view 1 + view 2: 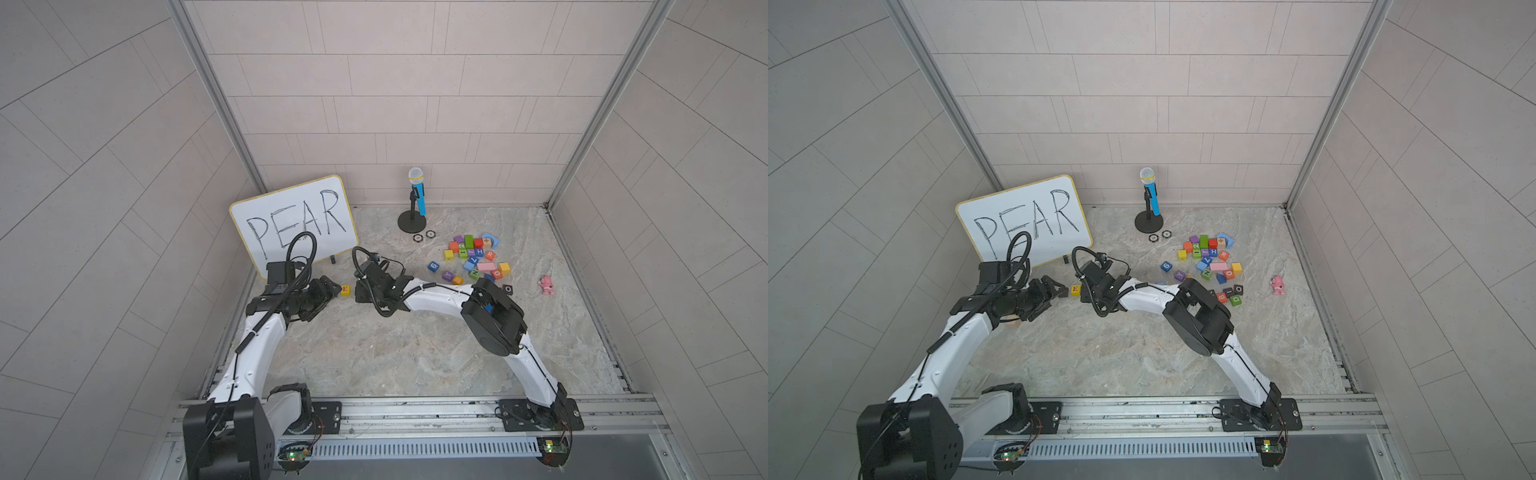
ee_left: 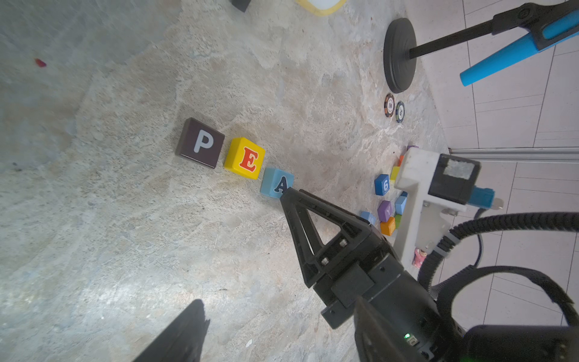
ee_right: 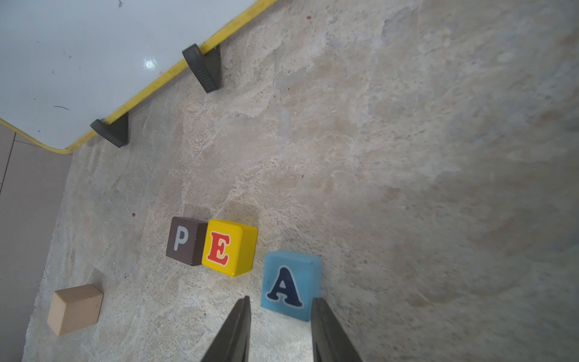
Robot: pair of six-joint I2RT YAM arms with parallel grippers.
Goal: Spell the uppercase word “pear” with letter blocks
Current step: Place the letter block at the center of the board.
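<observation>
The right gripper (image 3: 281,299) is open at the blue A block (image 3: 291,282), just beside the yellow E block (image 3: 222,247) and dark P block (image 3: 183,239) in front of the whiteboard (image 3: 78,62). The left gripper (image 1: 1062,288) gapes empty; the R block (image 1: 490,254) lies farther from the whiteboard.

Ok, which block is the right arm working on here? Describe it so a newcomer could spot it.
Find the whiteboard reading PEAR at the table's far left. In front of it runs a short row: dark P block, yellow E block, then the blue A block at the right gripper's tips. Unlike its neighbours, it is pale blue with a navy letter.
</observation>
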